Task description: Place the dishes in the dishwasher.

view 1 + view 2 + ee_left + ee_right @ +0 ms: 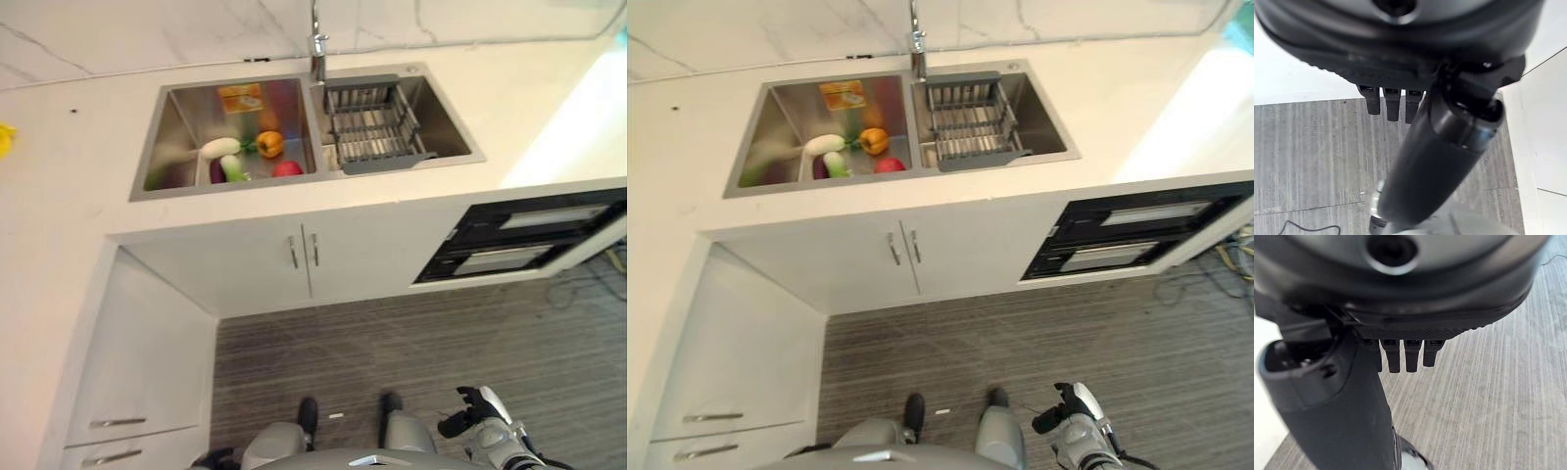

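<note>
**Both robot hands hang low, well short of the sink and the dishwasher**

The right robot hand [477, 412] shows at the bottom right of the head view, down over the grey floor [411, 352], with its fingers straight and holding nothing; its wrist view shows the same relaxed row of fingers [1409, 355] over bare floor. The left robot hand [1400, 63] reads the same in its own wrist view: fingers [1392, 104] straight, nothing between them.

At the upper centre of the frame a double sink [157, 147] is let into the white worktop [69, 196]. Its left basin holds an orange pepper [269, 144], a white radish [219, 147], a red piece [287, 168] and a yellow packet [240, 97], so what lies there looks like food, not crockery. The right basin holds a grey wire rack [370, 125], which looks empty; I cannot make out any plates or bowls. The dark appliance [529, 235] at the right, under the worktop, is probably the dishwasher, and its front appears shut.

The risks, as I judge them:
- Taking the vegetables for dishes and loading the wrong things.
- Reaching for the sink from this far back, which would bring an arm against the worktop edge or the tap [317, 39].
- Carrying something to the appliance before its door is opened.
</note>
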Tool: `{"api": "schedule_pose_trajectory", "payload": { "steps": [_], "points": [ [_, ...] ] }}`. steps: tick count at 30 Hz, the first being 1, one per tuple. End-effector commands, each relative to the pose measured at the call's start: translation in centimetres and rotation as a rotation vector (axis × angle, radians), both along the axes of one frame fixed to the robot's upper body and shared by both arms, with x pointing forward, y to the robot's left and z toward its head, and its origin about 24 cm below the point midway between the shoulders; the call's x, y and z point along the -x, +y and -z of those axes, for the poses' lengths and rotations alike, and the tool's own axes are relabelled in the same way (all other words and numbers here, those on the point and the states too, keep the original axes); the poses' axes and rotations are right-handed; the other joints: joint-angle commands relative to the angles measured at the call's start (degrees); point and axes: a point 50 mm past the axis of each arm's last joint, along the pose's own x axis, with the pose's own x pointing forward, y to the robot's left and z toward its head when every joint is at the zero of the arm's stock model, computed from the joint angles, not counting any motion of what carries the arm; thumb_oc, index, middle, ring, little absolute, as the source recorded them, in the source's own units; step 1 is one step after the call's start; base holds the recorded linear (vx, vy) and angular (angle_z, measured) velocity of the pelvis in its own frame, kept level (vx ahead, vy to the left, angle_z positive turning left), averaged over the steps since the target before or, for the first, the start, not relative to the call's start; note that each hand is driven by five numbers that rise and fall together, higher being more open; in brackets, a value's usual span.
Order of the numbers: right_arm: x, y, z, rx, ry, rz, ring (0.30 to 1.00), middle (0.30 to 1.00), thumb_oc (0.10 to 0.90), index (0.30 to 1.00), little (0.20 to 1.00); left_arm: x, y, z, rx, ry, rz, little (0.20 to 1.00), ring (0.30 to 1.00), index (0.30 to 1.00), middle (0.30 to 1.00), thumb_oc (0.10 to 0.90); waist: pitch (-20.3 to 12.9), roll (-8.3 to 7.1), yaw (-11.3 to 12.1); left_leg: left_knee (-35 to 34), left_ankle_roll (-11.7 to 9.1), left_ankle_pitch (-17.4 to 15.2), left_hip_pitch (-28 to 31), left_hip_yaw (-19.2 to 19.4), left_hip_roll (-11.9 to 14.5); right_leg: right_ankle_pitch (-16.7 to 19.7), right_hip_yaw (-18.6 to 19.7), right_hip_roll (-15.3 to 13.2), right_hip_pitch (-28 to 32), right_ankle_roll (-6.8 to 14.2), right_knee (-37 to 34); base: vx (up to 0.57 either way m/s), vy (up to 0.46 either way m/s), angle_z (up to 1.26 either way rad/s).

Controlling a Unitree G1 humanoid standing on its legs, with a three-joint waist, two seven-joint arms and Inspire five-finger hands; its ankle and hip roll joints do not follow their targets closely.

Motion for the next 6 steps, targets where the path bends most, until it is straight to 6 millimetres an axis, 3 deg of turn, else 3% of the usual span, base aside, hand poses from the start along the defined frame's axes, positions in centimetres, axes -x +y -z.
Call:
{"api": "schedule_pose_trajectory", "payload": {
  "steps": [1,6],
  "points": [
    [0.9,-2.0,-0.4,0.030,0.001,0.094,0.900,0.900,0.800,0.900,0.900,-1.0,-0.5,-0.1,0.016,-0.056,-0.066,0.900,0.900,0.900,0.900,0.800,-2.60,-0.38,0.12,4.05,-5.06,-6.74,1.06,-3.87,5.43,5.27,-4.60,2.82,5.03,-1.99,-6.53,0.17,-0.240,0.55],
    [3.1,-2.1,0.1,-0.004,0.044,0.199,0.900,0.900,0.800,0.900,0.900,-0.7,-0.7,0.1,0.017,-0.032,-0.078,0.900,0.900,0.900,0.900,0.800,-4.66,-0.66,-0.19,0.34,-6.93,-4.41,2.66,-5.23,8.33,3.91,-7.12,5.11,8.73,-3.35,-8.82,0.11,-0.173,0.23]
  ]
}}
